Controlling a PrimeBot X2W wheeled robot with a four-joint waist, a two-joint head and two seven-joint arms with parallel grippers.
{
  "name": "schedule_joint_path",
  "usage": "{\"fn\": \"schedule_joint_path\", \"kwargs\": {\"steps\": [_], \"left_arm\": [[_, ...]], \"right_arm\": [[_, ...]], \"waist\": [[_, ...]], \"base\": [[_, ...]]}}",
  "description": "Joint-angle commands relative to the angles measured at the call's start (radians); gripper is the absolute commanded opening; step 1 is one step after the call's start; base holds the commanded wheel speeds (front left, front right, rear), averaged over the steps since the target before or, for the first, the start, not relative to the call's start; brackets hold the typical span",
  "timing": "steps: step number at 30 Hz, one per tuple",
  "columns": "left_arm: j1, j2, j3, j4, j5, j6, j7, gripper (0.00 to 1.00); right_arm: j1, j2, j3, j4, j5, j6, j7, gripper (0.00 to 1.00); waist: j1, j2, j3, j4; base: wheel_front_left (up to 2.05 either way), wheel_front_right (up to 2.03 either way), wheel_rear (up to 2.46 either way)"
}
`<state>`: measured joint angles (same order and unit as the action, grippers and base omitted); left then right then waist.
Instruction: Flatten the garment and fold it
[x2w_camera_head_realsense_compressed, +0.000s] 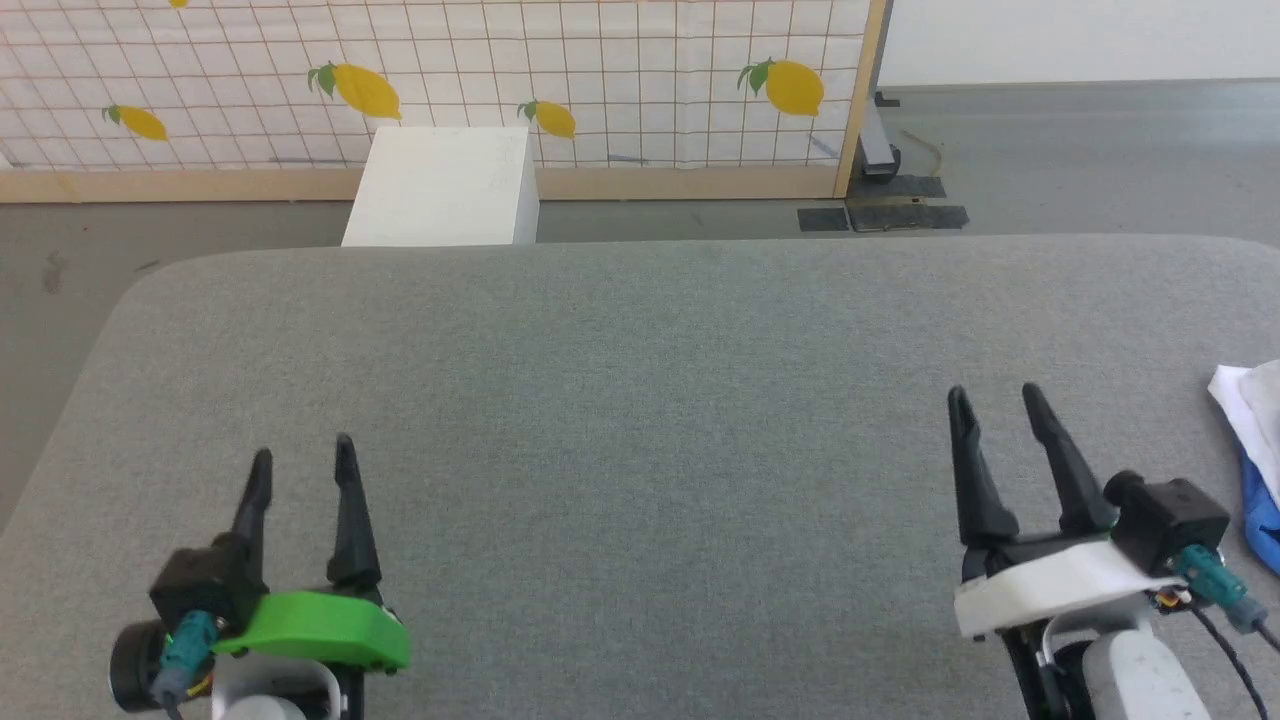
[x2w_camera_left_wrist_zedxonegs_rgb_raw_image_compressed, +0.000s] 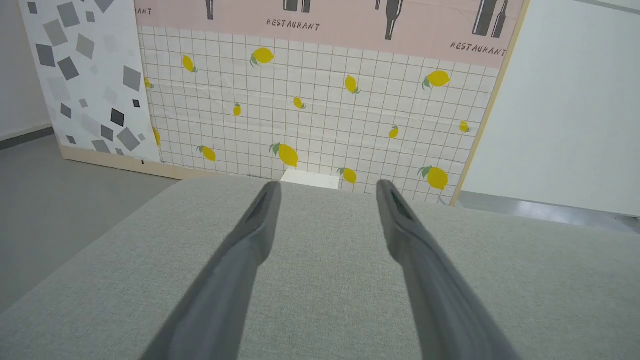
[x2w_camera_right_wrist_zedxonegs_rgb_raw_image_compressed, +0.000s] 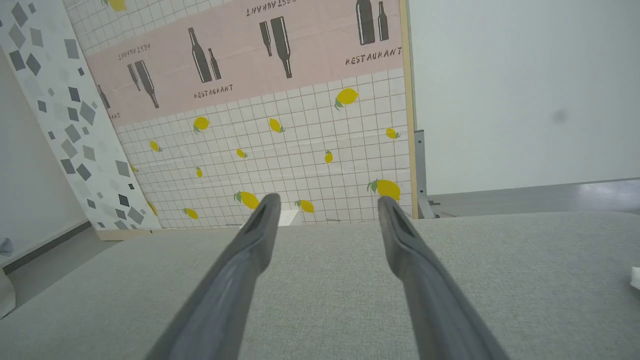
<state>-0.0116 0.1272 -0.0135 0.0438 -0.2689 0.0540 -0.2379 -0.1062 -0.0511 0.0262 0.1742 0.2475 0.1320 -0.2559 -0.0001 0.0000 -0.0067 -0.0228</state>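
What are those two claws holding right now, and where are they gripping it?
Nothing. The left gripper and right gripper both stand open over the grey table; the garment lies apart at its right edge.

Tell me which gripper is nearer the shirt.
Right. The right gripper is open just to the left of the shirt, not touching it. The left gripper, also open, is much farther off to the left.

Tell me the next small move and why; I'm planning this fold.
Probably draw both grippers back and close them empty, leaving the garment where it is: it lies bunched at the right edge of the table, nearest the right arm; the left gripper is far off. Both are open.
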Motion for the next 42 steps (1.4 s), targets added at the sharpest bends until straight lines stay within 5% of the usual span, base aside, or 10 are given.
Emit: {"fn": "schedule_joint_path", "kwargs": {"steps": [1,21,22,42], "left_arm": [[0.020,-0.004,-0.006,0.013,0.012,0.004,0.003,1.00],[0.049,-0.027,-0.030,0.102,-0.005,0.008,-0.017,1.00],[0.034,-0.027,-0.031,0.104,-0.007,0.009,-0.012,0.00],[0.030,-0.032,-0.027,0.088,0.024,0.002,0.017,0.00]], "right_arm": [[0.018,0.001,0.004,0.008,-0.017,-0.001,-0.006,1.00],[0.051,0.001,0.008,0.091,-0.058,-0.001,-0.006,1.00],[0.046,0.000,0.009,0.090,-0.062,0.000,0.000,0.00],[0.052,0.000,0.005,0.061,-0.082,0.000,0.028,0.00]], "waist": [[0.0001,0.0000,-0.003,-0.004],[0.0001,0.0000,0.001,-0.005],[0.0001,0.0000,0.001,-0.005],[0.0001,0.0000,0.002,-0.002]], "base": [[0.00,0.00,0.00],[0.00,0.00,0.00],[0.00,0.00,0.00],[0.00,0.00,0.00]]}}
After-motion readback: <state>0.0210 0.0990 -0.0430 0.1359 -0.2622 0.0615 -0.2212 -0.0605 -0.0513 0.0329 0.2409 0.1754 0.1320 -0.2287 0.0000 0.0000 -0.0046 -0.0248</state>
